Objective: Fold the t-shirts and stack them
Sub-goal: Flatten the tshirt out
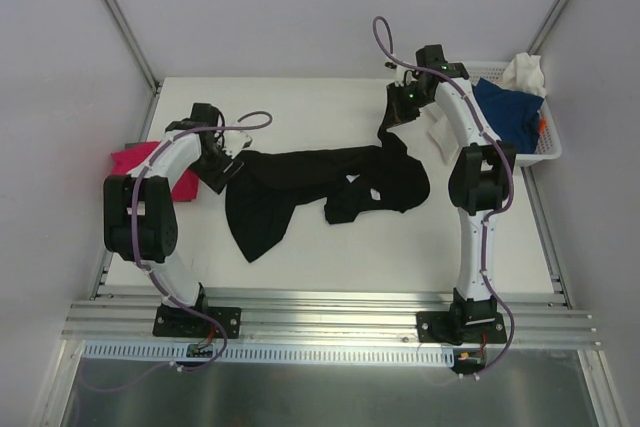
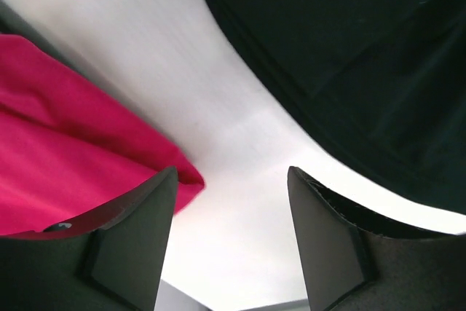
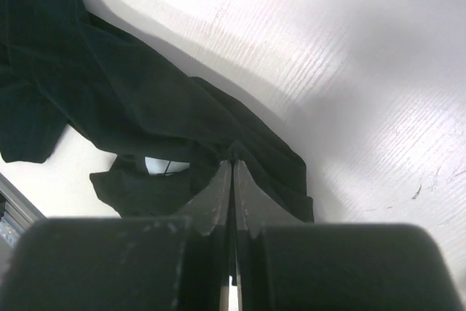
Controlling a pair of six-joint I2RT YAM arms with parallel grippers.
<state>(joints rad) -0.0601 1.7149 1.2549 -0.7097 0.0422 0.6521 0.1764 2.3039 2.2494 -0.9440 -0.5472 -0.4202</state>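
Your left arm bends back at the elbow, its tool (image 1: pixel 220 175) spread over the surface (image 1: pixel 330 252) between the magenta t-shirt (image 1: pixel 135 159) at the left edge and the black t-shirt (image 1: pixel 270 202) sprawled mid-surface, whose far right end your reaching right tool (image 1: pixel 390 125) pinches.

Black t-shirt (image 1: pixel 262 209): plain, no pattern. Magenta-pink t-shirt (image 1: pixel 130 159): plain. Blue t-shirt (image 1: pixel 510 112): plain, deep blue. White t-shirt (image 1: pixel 525 72): plain. Orange t-shirt (image 1: pixel 541 123): small patch visible. Basket (image 1: pixel 548 152): white lattice. Tabletop (image 1: pixel 330 257): white. Cables (image 1: pixel 380 42): purple.
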